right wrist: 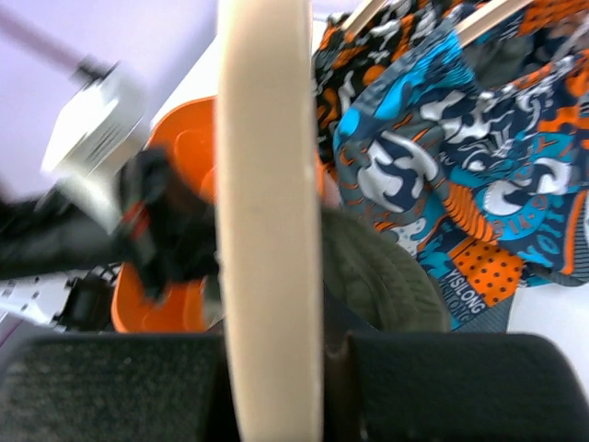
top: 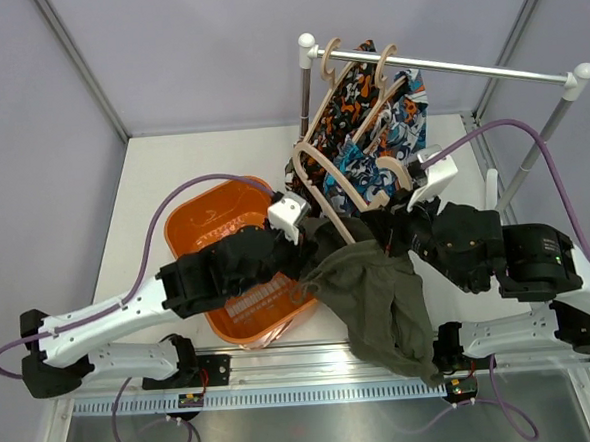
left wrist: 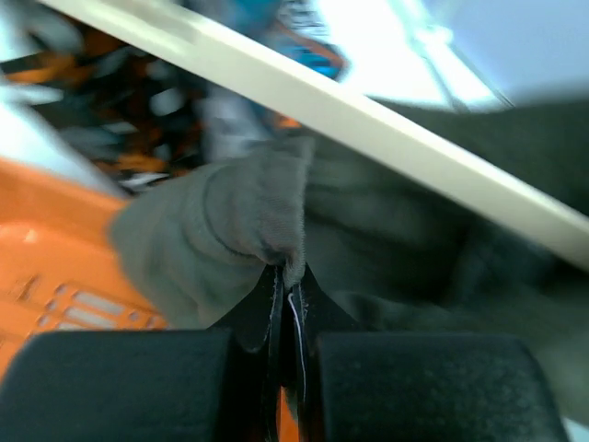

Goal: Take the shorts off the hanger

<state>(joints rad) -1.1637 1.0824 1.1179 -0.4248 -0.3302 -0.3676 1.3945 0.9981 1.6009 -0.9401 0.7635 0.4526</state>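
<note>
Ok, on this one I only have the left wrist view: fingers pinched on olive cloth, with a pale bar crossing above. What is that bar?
Observer: A wooden hanger. The right gripper is shut on it.
Operator: Where does the rest of the olive cloth go?
Observer: From the left gripper, the olive shorts trail toward the near side, beside the orange basket.
Operator: Any other shorts around?
Observer: Two printed pairs, the orange-black shorts and the blue swirl shorts, hang from the rail.
</note>
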